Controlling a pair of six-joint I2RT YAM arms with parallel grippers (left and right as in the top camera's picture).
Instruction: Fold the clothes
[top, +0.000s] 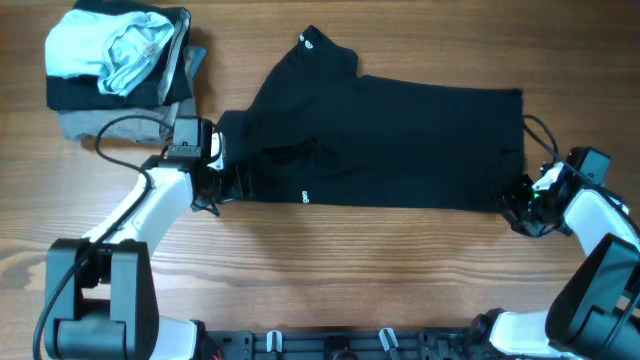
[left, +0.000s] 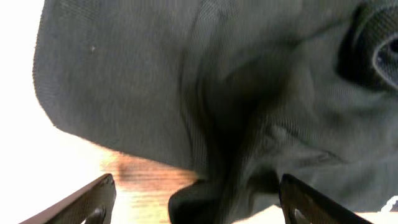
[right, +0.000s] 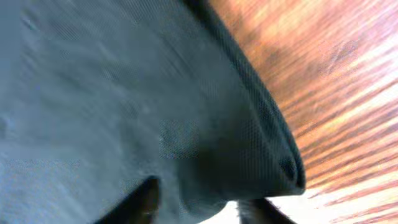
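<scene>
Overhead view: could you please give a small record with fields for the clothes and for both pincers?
garment: black garment, spread flat, not yet folded
pile: folded clothes, far left corner of the table
left pincer: open, at the garment's left edge, cloth between its jaws
right pincer: at the garment's right edge, open or shut unclear

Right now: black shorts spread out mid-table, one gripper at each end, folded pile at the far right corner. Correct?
Not quite. The folded pile sits at the far left corner, near the left gripper; the overhead view shows it. The rest holds: black shorts spread mid-table, right gripper at the other end.
</scene>
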